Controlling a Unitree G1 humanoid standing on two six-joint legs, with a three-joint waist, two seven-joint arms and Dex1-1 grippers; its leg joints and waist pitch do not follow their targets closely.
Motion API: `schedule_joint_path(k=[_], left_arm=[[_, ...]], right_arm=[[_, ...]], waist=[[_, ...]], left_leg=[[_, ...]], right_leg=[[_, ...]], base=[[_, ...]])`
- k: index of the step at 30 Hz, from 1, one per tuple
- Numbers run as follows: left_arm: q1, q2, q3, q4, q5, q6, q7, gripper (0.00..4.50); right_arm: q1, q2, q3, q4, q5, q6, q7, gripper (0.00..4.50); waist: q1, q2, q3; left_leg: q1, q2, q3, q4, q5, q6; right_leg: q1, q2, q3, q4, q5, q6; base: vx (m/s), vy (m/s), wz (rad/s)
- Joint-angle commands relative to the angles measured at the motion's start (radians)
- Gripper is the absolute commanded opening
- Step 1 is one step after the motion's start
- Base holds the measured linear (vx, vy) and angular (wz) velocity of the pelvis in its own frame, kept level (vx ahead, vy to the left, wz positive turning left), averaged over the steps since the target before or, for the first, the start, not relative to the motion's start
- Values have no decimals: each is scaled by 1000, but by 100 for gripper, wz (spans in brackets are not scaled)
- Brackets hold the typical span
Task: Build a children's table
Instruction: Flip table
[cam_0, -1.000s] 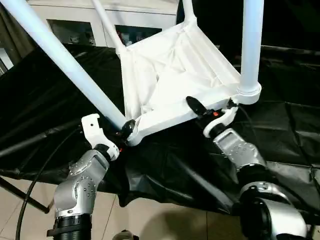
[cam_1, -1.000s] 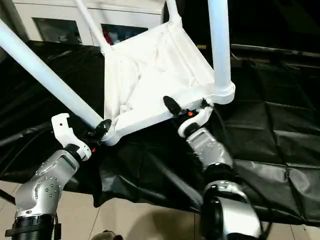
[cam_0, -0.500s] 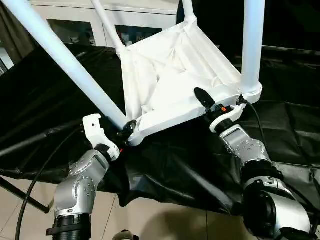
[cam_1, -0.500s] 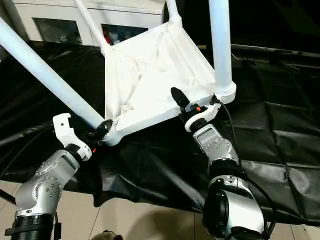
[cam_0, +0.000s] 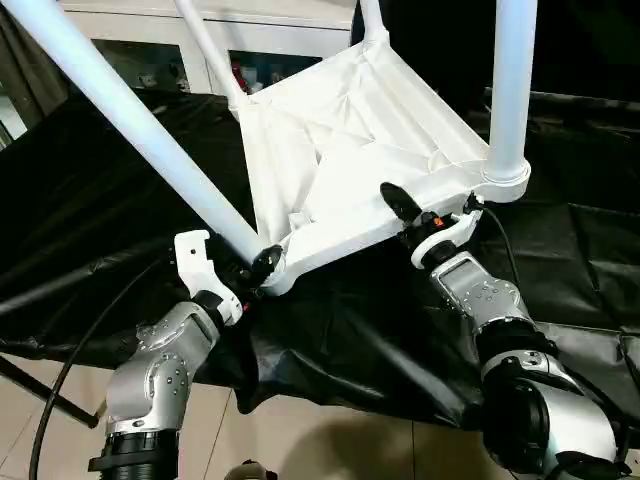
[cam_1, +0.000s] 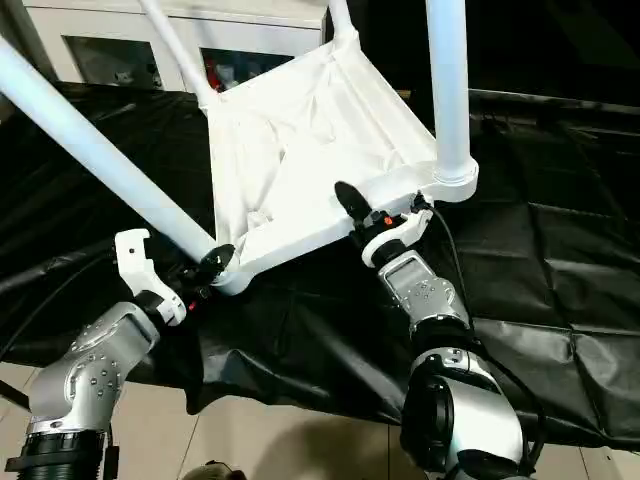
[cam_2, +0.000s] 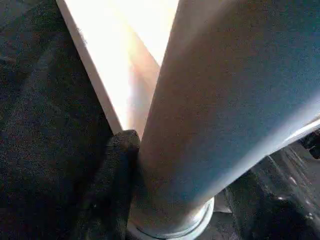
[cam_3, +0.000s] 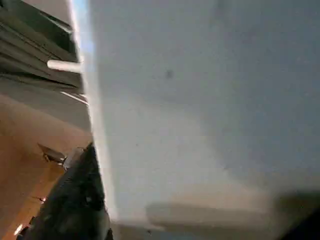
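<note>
The children's table lies upside down and tilted on the black cloth. Its white ribbed tabletop (cam_0: 350, 140) faces me, and white legs stand in its corner sockets. One long leg (cam_0: 130, 120) slants up to the left and another leg (cam_0: 512, 90) rises at the right. My left gripper (cam_0: 255, 268) is shut around the base of the slanted leg (cam_2: 210, 110) at the near-left corner, a black finger (cam_2: 112, 185) pressed against it. My right gripper (cam_0: 415, 215) grips the tabletop's near rim, one black finger (cam_0: 398, 200) lying over the rim and the other hidden beneath.
The black-draped work table (cam_0: 90, 190) spreads under everything, its front edge just past my forearms, with tiled floor (cam_0: 330, 440) below. A white glass-fronted cabinet (cam_0: 150, 55) stands behind. A black cable (cam_0: 60, 380) hangs by my left arm.
My right gripper still grips the near rim in about the same place. The tabletop's near-right corner has shifted slightly right. My left gripper keeps its hold.
</note>
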Motion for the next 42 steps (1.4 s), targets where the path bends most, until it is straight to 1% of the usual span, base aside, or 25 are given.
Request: schedule_joint_path(k=[1,2,3,6,7,8,9,10,12,13,18,20,22,24,27,30,31,32,35,37,38,39,40,41,42], left_arm=[[3,-22,-38,-22,-65,15,-80,235],[3,-21,-38,-22,-65,15,-81,235],[3,-20,-38,-20,-64,13,-83,235],[-5,-17,-40,-9,-40,-12,-77,235],[-5,-17,-40,-9,-40,-12,-77,235],[-18,-19,-28,7,-33,-29,-62,291],[-24,-21,-18,12,-42,-29,-60,291],[-27,-22,-11,15,-51,-22,-62,305],[-28,-13,-13,17,-49,-17,-70,323],[-28,-12,-13,18,-47,-17,-70,323],[-24,-6,-21,18,-42,-19,-75,365],[-13,7,-10,12,-47,-20,-80,380],[-8,15,-5,9,-50,-20,-85,396],[10,49,18,-2,-63,-5,-107,419],[46,132,55,15,-26,-40,-132,442],[57,159,75,17,-25,-44,-139,447],[70,180,85,7,-32,-36,-153,450],[70,180,85,7,-32,-36,-153,450],[104,223,87,-24,-44,-25,-196,450],[150,275,61,-80,-47,-26,-259,450],[161,291,47,-96,-38,-35,-273,450],[161,291,46,-96,-37,-35,-273,450],[167,302,28,-122,-26,-41,-280,450],[171,308,18,-140,-19,-44,-284,450],[171,309,14,-149,-18,-43,-283,450]], right_arm=[[-37,5,2,1,-6,5,7,278],[-37,4,1,1,-5,5,9,278],[-38,3,-3,4,-7,2,11,254],[-37,-1,-8,5,-11,-12,10,233],[-37,-1,-8,5,-11,-12,10,233],[-37,-6,-10,10,-15,-30,7,213],[-37,-9,-12,11,-16,-37,7,213],[-37,-12,-13,12,-16,-41,6,209],[-34,-20,-12,8,-24,-54,4,199],[-32,-21,-11,6,-26,-57,3,199],[-28,-32,-13,2,-35,-66,5,194],[-28,-48,-9,6,-64,-116,-8,194],[-30,-55,-9,7,-70,-128,-11,194],[-35,-72,-20,-3,-69,-142,-16,194],[-39,-102,-34,-37,-67,-159,-27,194],[-37,-112,-40,-51,-66,-156,-30,194],[-33,-119,-40,-63,-70,-159,-34,194],[-33,-119,-40,-63,-70,-159,-34,194],[-12,-131,-29,-107,-83,-155,-44,194],[28,-142,-24,-186,-95,-141,-93,194],[42,-146,-24,-214,-101,-139,-115,194],[42,-146,-24,-214,-101,-140,-115,194],[57,-153,-19,-244,-120,-147,-143,194],[67,-158,-15,-263,-131,-152,-161,194],[71,-160,-15,-272,-133,-150,-167,194]], waist=[[5,-7,-74],[4,-8,-75],[5,-6,-75],[5,-8,-75],[5,-3,-75],[6,-2,-76],[6,-4,-76],[8,1,-77],[8,-2,-78],[8,1,-78],[9,1,-80],[9,1,-80],[10,2,-80],[11,4,-80],[10,4,-77],[12,7,-77],[14,4,-77],[15,6,-77],[21,3,-76],[28,5,-75],[29,2,-74],[33,3,-74],[30,-2,-71],[33,0,-70],[32,0,-68]], left_leg=[[18,54,-12,-63,-89,62],[18,54,-13,-63,-89,61],[19,54,-13,-63,-87,63],[18,54,-12,-63,-86,63],[19,54,-13,-63,-91,62],[19,54,-13,-62,-91,60],[19,54,-12,-63,-91,58],[20,54,-13,-62,-91,54],[21,53,-12,-61,-88,52],[19,53,-13,-61,-87,56],[17,53,-13,-57,-59,81],[16,54,-13,-56,-55,82],[18,54,-12,-56,-60,82],[20,55,-12,-57,-72,76],[21,55,-12,-60,-88,73],[25,56,-12,-62,-107,60],[26,56,-11,-62,-112,55],[25,55,-11,-62,-111,52],[27,55,-10,-63,-113,50],[26,57,-11,-65,-100,49],[29,57,-9,-66,-116,45],[31,57,-8,-66,-122,41],[29,56,-7,-69,-140,31],[33,57,-6,-70,-164,22],[32,57,-7,-72,-171,18]], right_leg=[[54,-75,42,-63,-36,-252],[54,-75,42,-62,-35,-252],[54,-75,43,-61,-26,-253],[55,-75,43,-61,-23,-253],[53,-74,43,-62,-25,-252],[54,-74,43,-62,-20,-252],[54,-75,43,-61,-15,-255],[54,-76,43,-60,-15,-258],[54,-74,42,-59,1,-267],[54,-73,41,-58,10,-267],[56,-74,41,-53,51,-275],[55,-74,40,-53,46,-276],[53,-74,40,-54,40,-276],[52,-73,39,-54,28,-276],[50,-70,39,-56,9,-269],[48,-71,40,-57,-11,-263],[47,-70,40,-57,-12,-261],[48,-69,40,-57,-10,-257],[45,-68,41,-58,-19,-249],[42,-69,41,-56,-28,-234],[38,-67,42,-60,-47,-229],[37,-69,43,-60,-55,-228],[38,-68,44,-63,-77,-226],[34,-70,46,-68,-108,-218],[35,-70,47,-69,-121,-212]], base=[[0,0,0],[0,0,0],[0,0,0],[0,0,0],[0,0,0],[0,0,0],[0,0,0],[0,0,0],[0,0,0],[0,0,0],[0,0,0],[0,0,0],[0,0,0],[0,0,0],[0,0,0],[0,0,0],[0,0,0],[0,0,0],[0,0,0],[0,0,0],[0,0,0],[0,0,0],[0,0,0],[0,0,0],[0,0,0]])
